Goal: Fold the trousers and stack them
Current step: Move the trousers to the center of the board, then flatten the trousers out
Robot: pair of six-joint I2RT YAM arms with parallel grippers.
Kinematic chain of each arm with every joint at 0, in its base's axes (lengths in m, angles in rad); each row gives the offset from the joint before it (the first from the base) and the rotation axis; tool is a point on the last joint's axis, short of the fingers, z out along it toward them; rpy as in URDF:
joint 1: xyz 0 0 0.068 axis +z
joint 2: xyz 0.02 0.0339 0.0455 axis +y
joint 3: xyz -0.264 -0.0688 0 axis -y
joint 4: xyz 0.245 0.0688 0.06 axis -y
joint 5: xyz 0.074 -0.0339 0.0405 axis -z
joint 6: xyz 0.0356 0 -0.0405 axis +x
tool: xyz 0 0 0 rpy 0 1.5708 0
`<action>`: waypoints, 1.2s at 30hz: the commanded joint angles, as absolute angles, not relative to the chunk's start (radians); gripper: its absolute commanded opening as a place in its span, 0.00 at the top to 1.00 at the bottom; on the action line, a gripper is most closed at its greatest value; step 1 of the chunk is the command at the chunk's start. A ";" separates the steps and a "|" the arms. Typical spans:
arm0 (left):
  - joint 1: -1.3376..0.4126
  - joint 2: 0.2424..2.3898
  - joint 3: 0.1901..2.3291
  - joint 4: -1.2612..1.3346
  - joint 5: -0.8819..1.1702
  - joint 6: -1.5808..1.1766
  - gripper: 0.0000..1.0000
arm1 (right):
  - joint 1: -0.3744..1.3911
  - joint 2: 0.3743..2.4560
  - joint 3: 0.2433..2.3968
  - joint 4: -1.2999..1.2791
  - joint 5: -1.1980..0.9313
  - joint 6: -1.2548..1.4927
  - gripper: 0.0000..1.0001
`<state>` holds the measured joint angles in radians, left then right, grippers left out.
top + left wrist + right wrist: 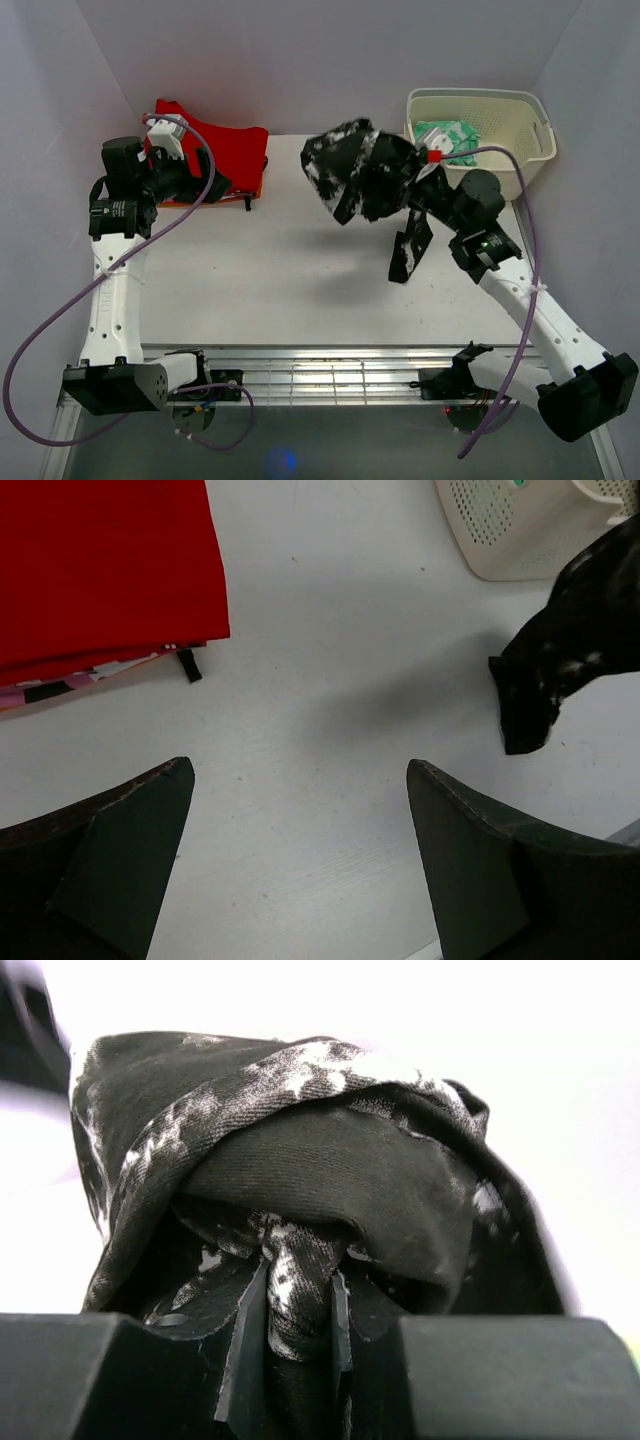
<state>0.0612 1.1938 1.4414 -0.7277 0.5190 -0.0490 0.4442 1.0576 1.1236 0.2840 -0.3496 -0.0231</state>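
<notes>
Right pincer (297, 1320), clenched on a fold of soft black white-splattered trousers (358, 172), holds them above the white counter (270, 270) at 1 o'clock, likely for spreading flat.

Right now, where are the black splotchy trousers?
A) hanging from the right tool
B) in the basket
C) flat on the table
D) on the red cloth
A: the right tool pinches a fold of the trousers, which dangle bunched above the table.
</notes>
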 commanded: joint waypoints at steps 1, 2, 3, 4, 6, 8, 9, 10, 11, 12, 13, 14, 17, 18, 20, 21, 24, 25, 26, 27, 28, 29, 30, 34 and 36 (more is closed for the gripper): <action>0.067 1.163 1.414 -0.793 0.575 -0.038 0.02 | 0.479 1.022 0.996 0.339 -0.316 -0.020 0.92; 0.067 1.160 1.404 -0.805 0.583 -0.025 0.02 | 0.486 1.032 0.968 0.334 -0.324 -0.008 0.92; 0.067 1.158 1.384 -0.811 0.592 -0.015 0.02 | 0.491 1.046 0.942 0.330 -0.337 0.041 0.92; 0.067 1.161 1.376 -0.819 0.598 -0.008 0.02 | 0.497 1.090 0.911 0.318 -0.374 0.049 0.92; 0.067 1.169 1.362 -0.845 0.609 0.030 0.02 | 0.521 1.150 0.894 0.298 -0.397 0.073 0.92; 0.067 1.186 1.358 -0.876 0.612 0.072 0.02 | 0.541 1.273 0.932 0.221 -0.498 0.092 0.92; 0.069 1.189 1.353 -0.880 0.612 0.087 0.02 | 0.552 1.316 0.957 0.186 -0.524 0.100 0.92; 0.068 1.192 1.341 -0.885 0.617 0.104 0.02 | 0.560 1.400 1.018 0.113 -0.581 0.104 0.92; 0.069 1.199 1.338 -0.900 0.621 0.119 0.02 | 0.569 1.435 1.037 0.095 -0.600 0.119 0.92; 0.069 1.203 1.333 -0.908 0.627 0.145 0.02 | 0.568 1.457 1.045 0.098 -0.633 0.141 0.92; 0.068 1.207 1.322 -0.916 0.641 0.165 0.02 | 0.569 1.468 1.048 0.106 -0.658 0.178 0.86; 0.067 1.218 1.319 -0.936 0.655 0.184 0.02 | 0.569 1.468 1.051 0.129 -0.670 0.195 0.76; 0.067 1.216 1.296 -0.950 0.702 0.264 0.02 | 0.569 1.477 1.106 0.027 -0.699 0.154 0.35; 0.067 1.204 1.289 -0.950 0.715 0.285 0.02 | 0.568 1.480 1.155 -0.029 -0.698 0.117 0.23; 0.061 1.189 1.267 -0.950 0.742 0.362 0.02 | 0.558 1.496 1.215 -0.162 -0.684 0.027 0.15; 0.054 1.177 1.263 -0.950 0.741 0.385 0.02 | 0.551 1.500 1.260 -0.286 -0.672 -0.054 0.15; -0.020 1.180 1.261 -0.953 0.701 0.449 0.02 | 0.480 1.509 1.311 -0.484 -0.669 -0.174 0.12; -0.053 1.190 1.262 -0.953 0.686 0.460 0.02 | 0.457 1.511 1.315 -0.518 -0.676 -0.196 0.11; -0.070 1.198 1.267 -0.953 0.686 0.477 0.02 | 0.407 1.509 1.313 -0.544 -0.670 -0.210 0.11; -0.089 1.207 1.269 -0.953 0.687 0.482 0.02 | 0.384 1.506 1.295 -0.576 -0.646 -0.225 0.11; -0.144 1.232 1.270 -0.953 0.686 0.483 0.02 | 0.365 1.508 1.284 -0.589 -0.634 -0.238 0.11; -0.258 1.286 1.267 -0.947 0.619 0.468 0.03 | 0.309 1.509 1.231 -0.598 -0.588 -0.261 0.13; -0.326 1.325 1.267 -0.930 0.580 0.453 0.04 | 0.302 1.512 1.201 -0.601 -0.515 -0.284 0.16; -0.455 1.619 1.455 -0.790 0.543 0.270 0.05 | 0.296 1.427 1.007 -0.599 -0.578 -0.316 0.23; -0.472 1.801 1.579 -0.808 0.661 0.166 0.08 | 0.308 1.417 0.912 -0.537 -0.557 -0.263 0.22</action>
<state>-0.4561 1.6363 1.3983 -0.8593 0.5594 0.3214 0.2966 1.4776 1.0157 -0.5896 -0.5388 -0.2935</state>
